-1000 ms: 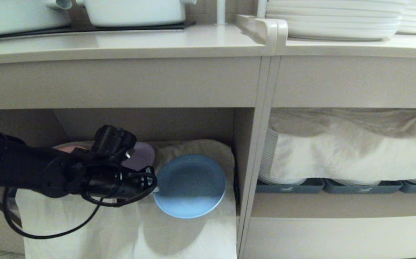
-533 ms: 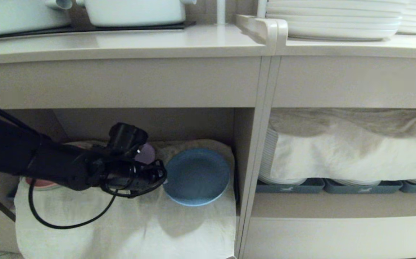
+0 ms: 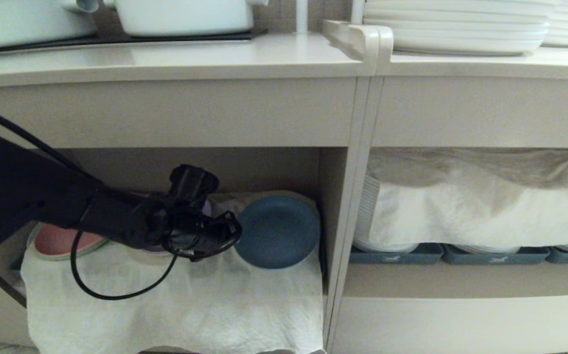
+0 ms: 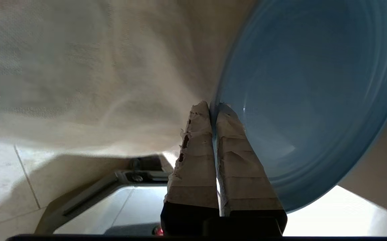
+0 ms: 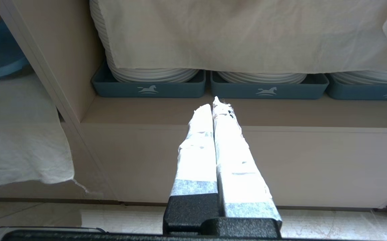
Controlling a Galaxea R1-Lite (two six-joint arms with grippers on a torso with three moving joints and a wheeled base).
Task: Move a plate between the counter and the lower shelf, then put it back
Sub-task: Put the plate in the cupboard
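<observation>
Plate (image 3: 277, 231) sits inside the lower shelf (image 3: 195, 169), right-hand end, over the white cloth (image 3: 190, 305); whether it rests there you can't tell. Only your left wrist view shows the grip: the left gripper (image 4: 214, 107) is clamped on the plate's rim, one finger on each face. From the head view the left arm slants down into the cubby, past a pink plate (image 3: 55, 241). Your right gripper (image 5: 215, 103) is pressed together, pointing toward the blue-grey trays (image 5: 148, 88).
</observation>
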